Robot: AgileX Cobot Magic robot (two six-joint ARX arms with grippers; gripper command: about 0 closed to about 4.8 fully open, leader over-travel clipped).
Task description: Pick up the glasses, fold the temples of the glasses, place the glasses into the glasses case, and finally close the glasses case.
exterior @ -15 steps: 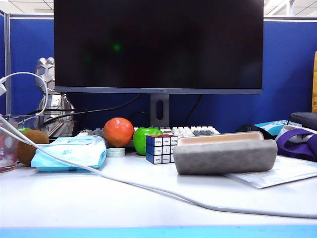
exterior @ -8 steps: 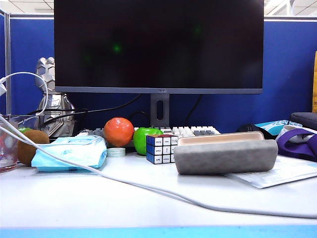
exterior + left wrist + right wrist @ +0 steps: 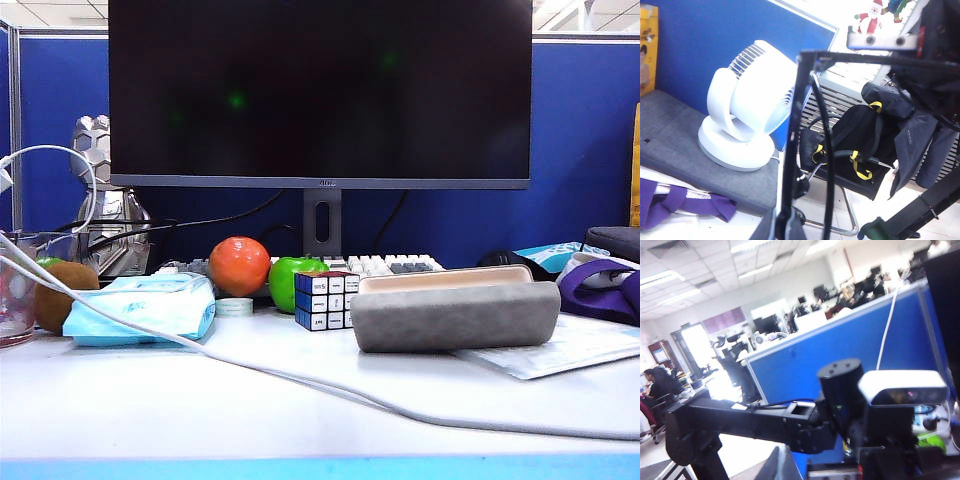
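Grey glasses case (image 3: 455,315) closed on bench (image 3: 300,400) beside Rubik's cube (image 3: 326,300), left claw (image 3: 785,227) closed, right claw (image 3: 782,465) closed, both empty, raised off the bench.

glasses visible in the left wrist view; glasses case (image 3: 455,313) sits lid-open, its near wall hiding the interior, so contents can't be told. neither gripper shows in the exterior view. left gripper (image 3: 786,227): only dark finger stubs at the frame edge, tips cut off. right gripper (image 3: 782,466): same, a blurred sliver at the edge. right wrist view is motion-blurred overall. white cable (image 3: 300,380) runs off both sides of the exterior view. glass cup (image 3: 15,290) and purple bag (image 3: 605,290) are cropped by the edges. cube (image 3: 322,300) sticker markings too small to read.
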